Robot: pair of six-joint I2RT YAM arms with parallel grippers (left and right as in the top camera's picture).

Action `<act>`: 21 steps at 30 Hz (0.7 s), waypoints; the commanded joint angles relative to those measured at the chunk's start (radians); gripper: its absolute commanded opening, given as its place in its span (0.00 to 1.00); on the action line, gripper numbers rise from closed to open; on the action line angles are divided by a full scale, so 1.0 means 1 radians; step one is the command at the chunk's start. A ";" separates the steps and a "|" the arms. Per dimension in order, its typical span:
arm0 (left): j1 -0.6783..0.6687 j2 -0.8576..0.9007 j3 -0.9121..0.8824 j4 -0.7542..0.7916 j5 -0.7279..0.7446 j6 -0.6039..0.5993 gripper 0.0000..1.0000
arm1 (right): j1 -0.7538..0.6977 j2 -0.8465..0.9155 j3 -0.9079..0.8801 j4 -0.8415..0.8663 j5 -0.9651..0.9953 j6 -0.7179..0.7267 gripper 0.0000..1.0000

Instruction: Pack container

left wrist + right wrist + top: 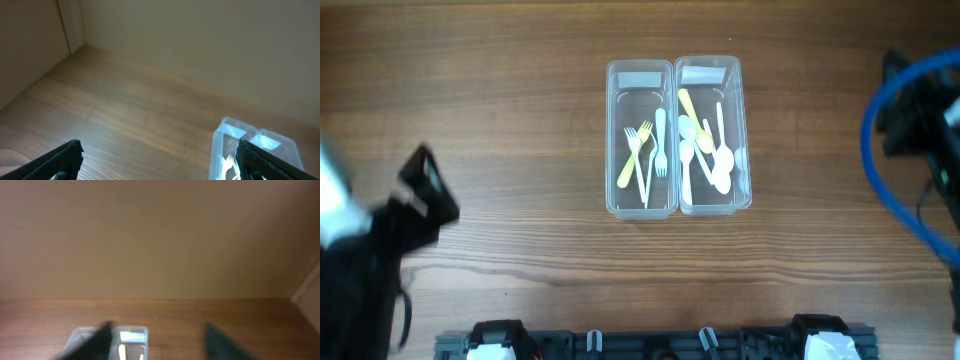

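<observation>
Two clear plastic containers stand side by side at the table's middle. The left container [641,140] holds yellow and white forks [642,152]. The right container [713,135] holds yellow and white spoons [705,145]. My left gripper [159,159] is open and empty, raised at the table's left side [425,185]; the left container shows at its right finger [222,145]. My right gripper [157,342] is open and empty, blurred, at the far right [910,110]; the containers [131,337] lie below its left finger.
A blue cable [885,175] loops along the right arm. A dark rail with arm bases [650,345] runs along the table's front edge. A wall stands beyond the table's far edge [200,45].
</observation>
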 commanded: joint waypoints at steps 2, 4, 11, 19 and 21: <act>0.006 -0.089 -0.005 -0.049 -0.033 -0.002 1.00 | 0.003 -0.043 -0.010 -0.034 0.031 -0.017 1.00; 0.006 -0.105 -0.005 -0.076 -0.057 -0.002 1.00 | 0.003 -0.047 -0.010 -0.040 0.031 -0.018 1.00; 0.006 -0.101 -0.020 -0.129 -0.102 -0.002 1.00 | 0.003 -0.019 -0.011 -0.057 0.031 -0.018 1.00; 0.006 -0.101 -0.021 -0.141 -0.101 -0.002 1.00 | 0.003 0.073 -0.011 -0.057 0.031 -0.018 1.00; 0.006 -0.101 -0.021 -0.150 -0.101 -0.002 1.00 | 0.003 0.100 -0.011 -0.057 0.031 -0.018 1.00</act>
